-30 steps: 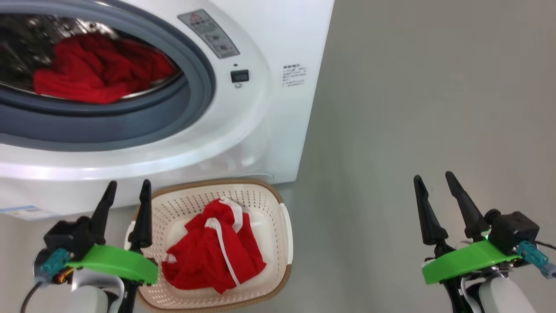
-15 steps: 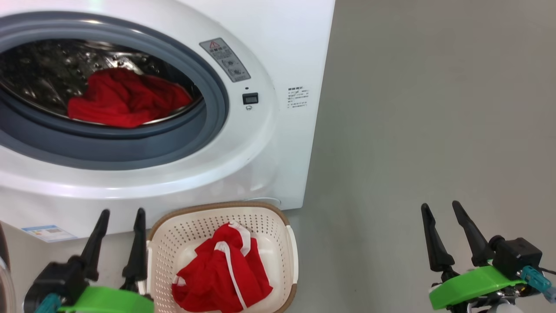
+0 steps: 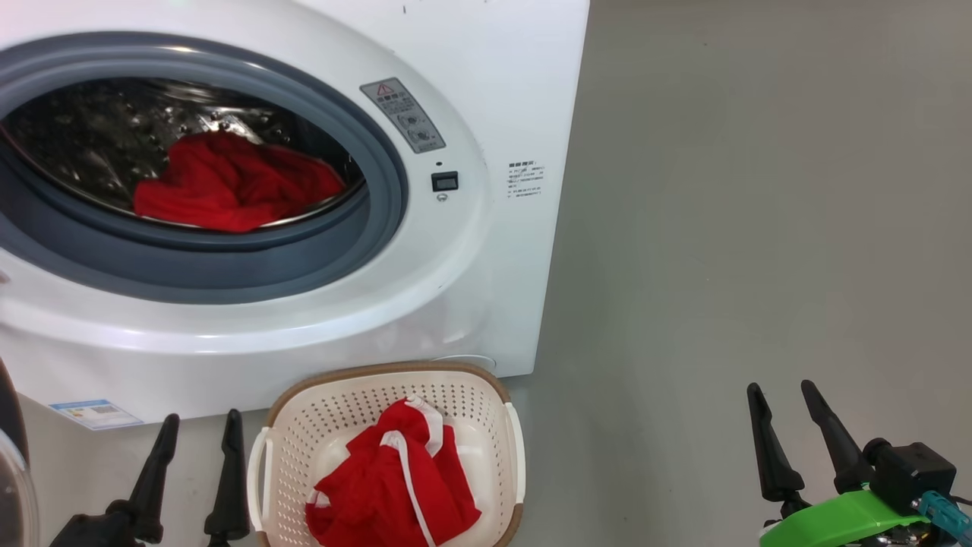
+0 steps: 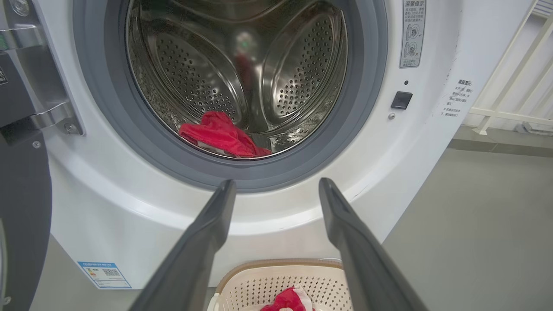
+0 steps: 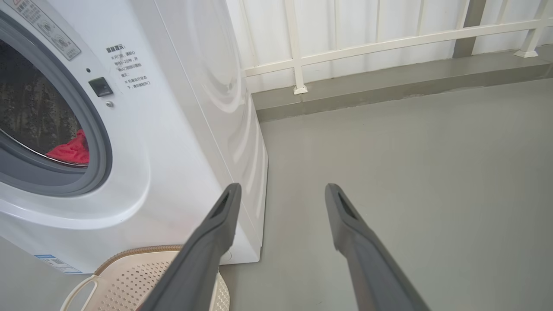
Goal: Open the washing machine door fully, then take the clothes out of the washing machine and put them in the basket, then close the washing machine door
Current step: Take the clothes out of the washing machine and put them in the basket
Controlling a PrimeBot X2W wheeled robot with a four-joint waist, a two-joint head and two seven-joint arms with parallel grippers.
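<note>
The washing machine [image 3: 456, 319] is carrying a grey warning label [image 3: 402, 115] with a red triangle beside its opening. In the left wrist view the heading of this label is reading 温馨提示, and the lines under it are too small to read. A small black square [image 3: 445, 181] is sitting just below the label. A sticker [image 3: 526, 179] with tiny print is sitting near the right edge of the front, and a blue sticker [image 3: 95, 414] with a square code is sitting low at the left.

The door [image 4: 21, 216] is standing open at the left of the machine, hanging on a metal hinge [image 4: 47, 116]. In the steel drum [image 4: 298, 65] one red garment [image 3: 235, 190] is lying at the bottom, behind the grey rubber ring [image 3: 228, 273]. The cream basket [image 3: 395, 370] with a brown rim is standing just in front of the machine, and red clothes [image 3: 395, 486] with white stripes are lying in it.

The left gripper [image 3: 201, 418] is hanging just left of the basket, with fingers spread and holding nothing. The right gripper [image 3: 781, 387] is hanging well to the right, also spread and empty.

The floor [image 3: 721, 228] is plain grey. A white railing [image 5: 389, 43] is standing on a low ledge beyond the machine.
</note>
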